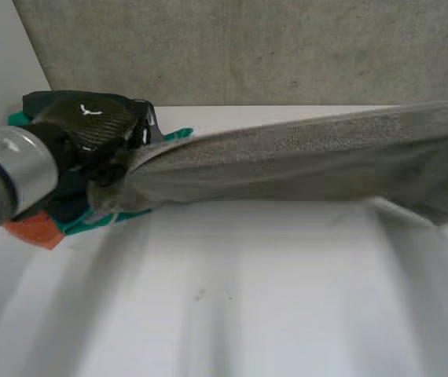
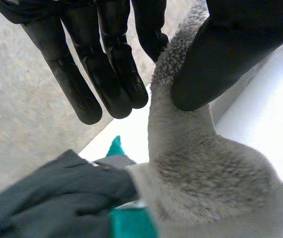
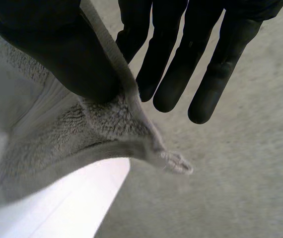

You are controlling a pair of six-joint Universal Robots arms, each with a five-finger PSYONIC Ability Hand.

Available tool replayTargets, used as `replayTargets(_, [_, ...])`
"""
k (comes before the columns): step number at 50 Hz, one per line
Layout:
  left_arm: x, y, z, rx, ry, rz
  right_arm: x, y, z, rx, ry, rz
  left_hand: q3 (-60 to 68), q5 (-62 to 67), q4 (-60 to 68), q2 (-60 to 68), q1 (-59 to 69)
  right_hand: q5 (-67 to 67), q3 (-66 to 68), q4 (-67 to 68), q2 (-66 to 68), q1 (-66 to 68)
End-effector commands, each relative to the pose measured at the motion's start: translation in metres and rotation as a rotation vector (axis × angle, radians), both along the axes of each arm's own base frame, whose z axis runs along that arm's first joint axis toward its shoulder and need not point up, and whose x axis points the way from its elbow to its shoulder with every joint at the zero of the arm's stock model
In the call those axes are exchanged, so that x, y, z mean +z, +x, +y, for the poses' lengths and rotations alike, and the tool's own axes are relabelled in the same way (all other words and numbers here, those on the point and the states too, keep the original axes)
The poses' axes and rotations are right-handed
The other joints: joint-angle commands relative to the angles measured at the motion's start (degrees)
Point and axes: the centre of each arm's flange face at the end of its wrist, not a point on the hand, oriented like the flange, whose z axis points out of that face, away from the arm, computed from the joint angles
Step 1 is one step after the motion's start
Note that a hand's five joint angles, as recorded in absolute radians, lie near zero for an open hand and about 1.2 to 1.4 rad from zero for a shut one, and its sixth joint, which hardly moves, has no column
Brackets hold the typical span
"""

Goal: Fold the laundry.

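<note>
Grey towel (image 1: 302, 157) is stretched taut between the 2 hands, above the table (image 1: 232, 298). The left hand (image 1: 90, 129) and the right hand (image 3: 52, 49) each pinch an end between thumb and straight fingers. I'd hold both pinches level and lower it clear of the clothes (image 2: 47, 198) under the left hand.

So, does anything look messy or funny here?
A bit. The towel hangs stretched in the air between the left robot hand and the right robot hand, bunched up at the left one. Beside that hand, clothes lie in a jumbled heap on the table, not folded.
</note>
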Motion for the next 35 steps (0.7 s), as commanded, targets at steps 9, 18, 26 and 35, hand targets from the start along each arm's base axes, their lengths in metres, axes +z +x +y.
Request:
replayTargets(9, [-0.089, -0.020, -0.046, -0.057, 0.076, -0.236, -0.079, 0.008, -0.036, 0.029, 0.356, 0.073, 11.63, 12.76, 11.42, 11.41, 14.96, 11.78, 11.80, 11.16, 13.02, 16.02])
replayTargets(18, [-0.099, -0.047, -0.143, 0.103, -0.383, -0.240, -0.093, 0.011, -0.108, -0.126, 0.163, 0.054, 11.63, 12.76, 11.42, 11.41, 14.96, 11.78, 11.80, 11.16, 13.02, 16.02])
replayTargets(26, [0.017, -0.068, -0.180, 0.209, -1.026, 0.019, 0.015, 0.032, -0.143, -0.066, -0.488, -0.322, 11.63, 12.76, 11.42, 11.41, 14.96, 11.78, 11.80, 11.16, 13.02, 16.02])
replayTargets(35, [0.084, -0.057, -0.167, 0.242, -1.169, 0.238, 0.066, 0.034, -0.129, -0.024, -0.726, -0.417, 11.63, 12.76, 11.42, 11.41, 14.96, 11.78, 11.80, 11.16, 13.02, 16.02])
